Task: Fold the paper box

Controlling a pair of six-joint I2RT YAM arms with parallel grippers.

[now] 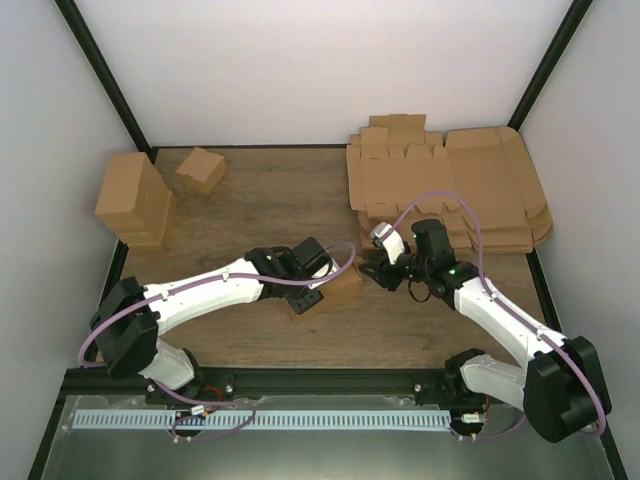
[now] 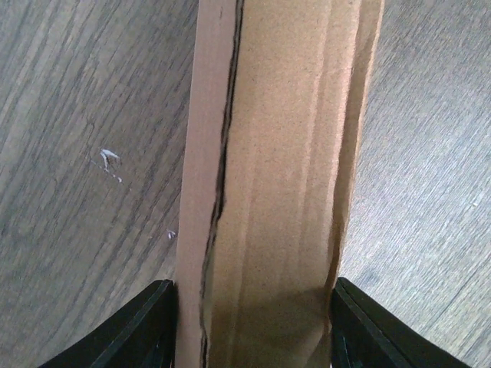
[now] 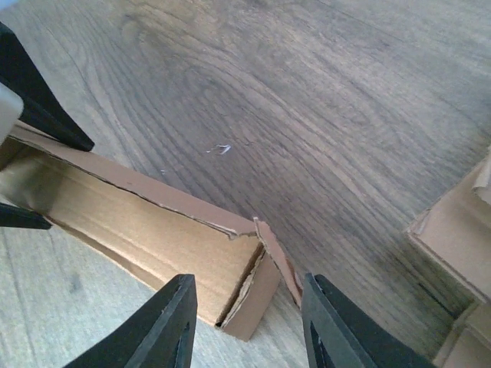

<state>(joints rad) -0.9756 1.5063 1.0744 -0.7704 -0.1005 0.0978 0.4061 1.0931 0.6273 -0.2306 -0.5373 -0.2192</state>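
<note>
Two left fingers (image 2: 142, 331) clamp the paper box (image 2: 276, 192), ends cropped.

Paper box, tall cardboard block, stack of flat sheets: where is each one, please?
paper box (image 1: 342, 288), top view, its right end.
tall cardboard block (image 1: 128, 185), top view, its top face.
stack of flat sheets (image 1: 490, 175), top view, top sheet.

Cardboard on wood
Plain brown paper box (image 2: 284, 192), fibrous matt cardboard; grey-brown wood-grain table (image 2: 77, 115) under it, dull, scuffed.
</note>
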